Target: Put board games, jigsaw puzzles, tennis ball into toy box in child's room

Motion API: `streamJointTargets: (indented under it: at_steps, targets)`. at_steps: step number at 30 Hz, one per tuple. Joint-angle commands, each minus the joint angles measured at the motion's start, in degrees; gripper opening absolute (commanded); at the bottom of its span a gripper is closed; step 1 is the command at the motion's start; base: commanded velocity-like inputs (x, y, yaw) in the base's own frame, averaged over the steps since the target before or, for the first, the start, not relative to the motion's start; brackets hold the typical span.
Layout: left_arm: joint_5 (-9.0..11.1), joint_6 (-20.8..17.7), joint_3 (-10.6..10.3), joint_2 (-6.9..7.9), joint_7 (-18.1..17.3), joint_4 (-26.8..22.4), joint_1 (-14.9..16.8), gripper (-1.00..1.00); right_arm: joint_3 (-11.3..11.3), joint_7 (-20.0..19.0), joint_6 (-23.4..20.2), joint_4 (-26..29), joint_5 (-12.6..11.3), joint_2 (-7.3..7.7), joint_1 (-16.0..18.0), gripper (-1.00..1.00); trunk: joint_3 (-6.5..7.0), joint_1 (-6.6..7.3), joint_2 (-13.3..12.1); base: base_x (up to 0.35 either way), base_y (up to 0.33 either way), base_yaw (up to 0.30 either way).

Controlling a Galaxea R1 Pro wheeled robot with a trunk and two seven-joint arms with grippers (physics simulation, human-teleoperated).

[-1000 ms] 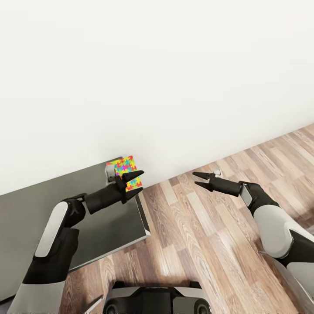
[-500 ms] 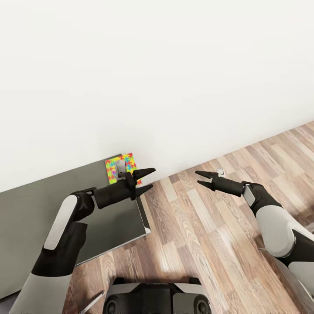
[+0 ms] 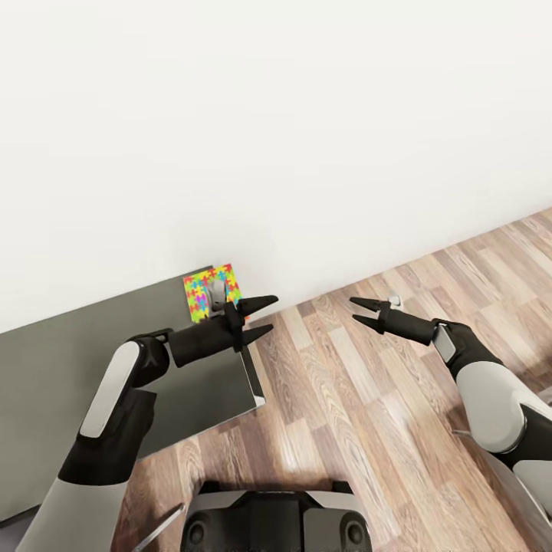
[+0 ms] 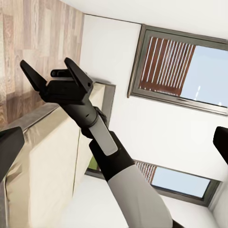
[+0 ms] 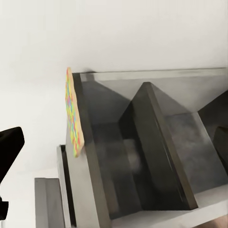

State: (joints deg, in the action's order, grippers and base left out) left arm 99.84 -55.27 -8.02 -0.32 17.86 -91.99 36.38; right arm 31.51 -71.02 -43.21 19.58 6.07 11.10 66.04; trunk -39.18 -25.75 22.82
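Observation:
One jigsaw puzzle (image 3: pixel 201 294), a thin panel of bright interlocking shapes, lies flat on the far corner of the table (image 3: pixel 61 376), against the white wall. The right wrist view has the jigsaw puzzle (image 5: pixel 72 114) edge-on against the table top (image 5: pixel 83 156). My left gripper (image 3: pixel 262 316) is open and holds nothing; it hangs just past the table's end, a little to the right of the puzzle. My right gripper (image 3: pixel 365 311) is open and empty above the wood floor, and the left wrist view looks straight at that right gripper (image 4: pixel 49 66). The toy box, tennis ball and board games are out of view.
A bare white wall (image 3: pixel 307 138) runs close behind the table. Wood-plank floor (image 3: pixel 360 429) spreads to the right. The left wrist view has two dark-framed windows (image 4: pixel 183 71) and a beige surface with a grey edge (image 4: pixel 42 161).
The puzzle was tilted at the left fingers a second ago and now lies flat on the table corner. The left gripper has moved right, off the puzzle. The right gripper has drifted slightly right.

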Motion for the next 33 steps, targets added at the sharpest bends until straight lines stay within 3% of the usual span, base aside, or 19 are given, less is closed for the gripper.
streamJointTargets:
  at_steps: [1, 19, 33]
  targets:
    - [0.54, -0.11, 0.00, -0.03, 0.60, -0.03, 0.01, 1.00, 0.47, -0.33, -0.40, 0.01, 0.48, 0.01, 0.06, 1.00, -0.17, -0.03, 0.10, 0.000, 0.000, 0.000]
    - [0.28, -0.10, -0.15, -0.16, -0.37, -0.03, -0.18, 1.00, 0.48, -0.28, -0.39, 0.20, -1.18, 0.14, -0.27, 1.00, -0.88, -0.03, 0.10, 0.000, 0.000, 0.012]
    - [0.27, -0.10, -0.15, -0.16, -0.53, -0.03, -0.28, 1.00, 0.48, -0.16, -0.39, 0.20, -1.47, 0.15, -0.30, 1.00, -0.92, -0.03, 0.10, 0.000, 0.000, 0.221]
